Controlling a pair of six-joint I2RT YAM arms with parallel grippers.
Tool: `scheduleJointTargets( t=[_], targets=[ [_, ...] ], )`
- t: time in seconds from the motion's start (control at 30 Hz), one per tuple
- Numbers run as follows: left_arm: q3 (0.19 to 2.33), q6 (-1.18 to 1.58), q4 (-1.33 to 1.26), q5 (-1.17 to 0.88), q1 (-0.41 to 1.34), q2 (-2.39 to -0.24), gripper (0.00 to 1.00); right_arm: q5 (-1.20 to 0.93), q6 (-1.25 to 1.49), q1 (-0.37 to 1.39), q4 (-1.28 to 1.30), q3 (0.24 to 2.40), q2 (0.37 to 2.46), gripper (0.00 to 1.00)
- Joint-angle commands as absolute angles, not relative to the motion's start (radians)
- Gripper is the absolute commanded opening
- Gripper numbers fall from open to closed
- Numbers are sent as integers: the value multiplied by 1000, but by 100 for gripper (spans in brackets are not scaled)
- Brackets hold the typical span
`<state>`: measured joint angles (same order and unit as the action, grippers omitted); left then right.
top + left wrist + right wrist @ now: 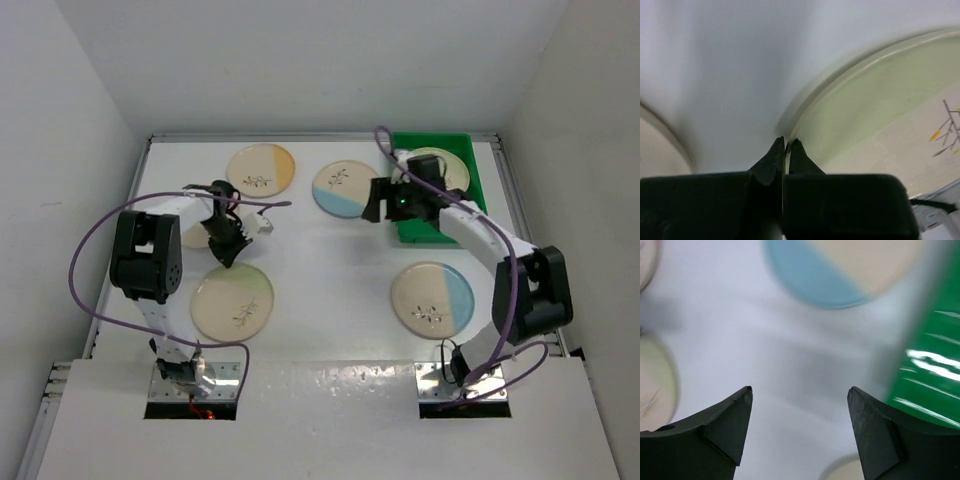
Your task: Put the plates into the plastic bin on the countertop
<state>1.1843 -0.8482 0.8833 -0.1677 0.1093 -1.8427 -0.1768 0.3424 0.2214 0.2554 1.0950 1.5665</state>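
A green-segment plate (232, 301) lies at the near left of the countertop (320, 260). My left gripper (228, 256) is at its far rim; in the left wrist view the gripper (786, 142) is shut on the thin rim of this plate (880, 115). My right gripper (375, 207) is open and empty above the countertop, between a blue-segment plate (345, 188) and the green plastic bin (426, 228). The bin holds one plate (452, 172), partly hidden by the right arm. The right wrist view shows the open gripper (799, 392), the blue plate (840, 270) and the bin (935, 365).
A yellow-segment plate (261, 170) lies at the far left. Another blue-segment plate (432, 299) lies at the near right. A further plate (193, 234) is mostly hidden under the left arm. White walls surround the countertop.
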Motion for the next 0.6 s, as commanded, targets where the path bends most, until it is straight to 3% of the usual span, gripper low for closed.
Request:
scheduleJointTargets(
  t=[0.0,0.07,0.2,0.43,0.57],
  targets=[
    [1291,-746,865,-432,107,-1821,0,-426,305,316,161,1077,1633,76],
    [1375,-694,874,-526,107,-1769,0,-573,324,401,163,1150,1713,77],
    [1388,-684,864,-568,120,-1726,0,-670,360,511,83,1224,1903,78],
    [1316,-670,776,-523,140,-1727,0,-801,498,523,-35,1350,2160,78],
    [1305,-660,733,-512,140,-1753,0,-845,549,541,-74,1356,2207,69]
  ],
)
